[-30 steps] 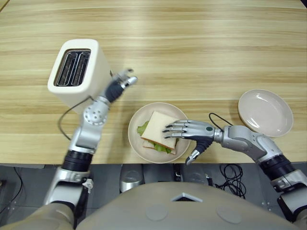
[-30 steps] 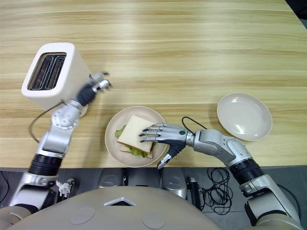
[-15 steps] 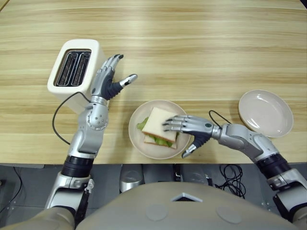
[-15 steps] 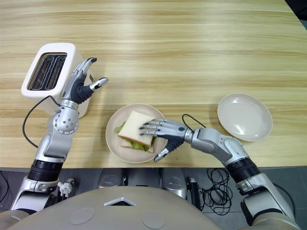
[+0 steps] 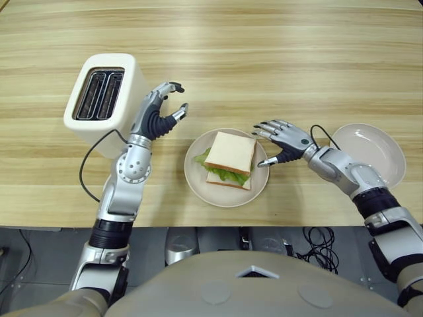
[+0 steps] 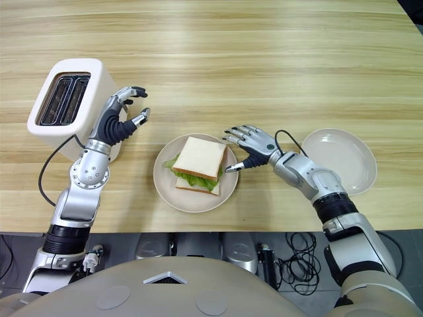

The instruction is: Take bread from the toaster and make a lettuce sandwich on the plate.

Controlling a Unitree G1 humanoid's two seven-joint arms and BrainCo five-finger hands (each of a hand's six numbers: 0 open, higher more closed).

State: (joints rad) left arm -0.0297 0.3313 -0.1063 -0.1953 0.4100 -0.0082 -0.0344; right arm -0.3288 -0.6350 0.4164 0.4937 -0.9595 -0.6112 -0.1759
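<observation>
A sandwich of two white bread slices with green lettuce between them lies on the beige plate near the table's front edge. The white toaster stands at the left with both slots dark and no bread showing. My left hand hovers just right of the toaster, fingers loosely curved, holding nothing. My right hand hangs at the plate's right rim, fingers spread, off the sandwich and holding nothing.
A second beige plate with nothing on it sits at the right. My left arm's own black cable loops toward the front edge beside it. Bare wooden table stretches across the back.
My right hand has moved sideways off the top slice to the right of the plate. The plate with the sandwich sits slightly farther right and back. My left hand's fingers have curled a little.
</observation>
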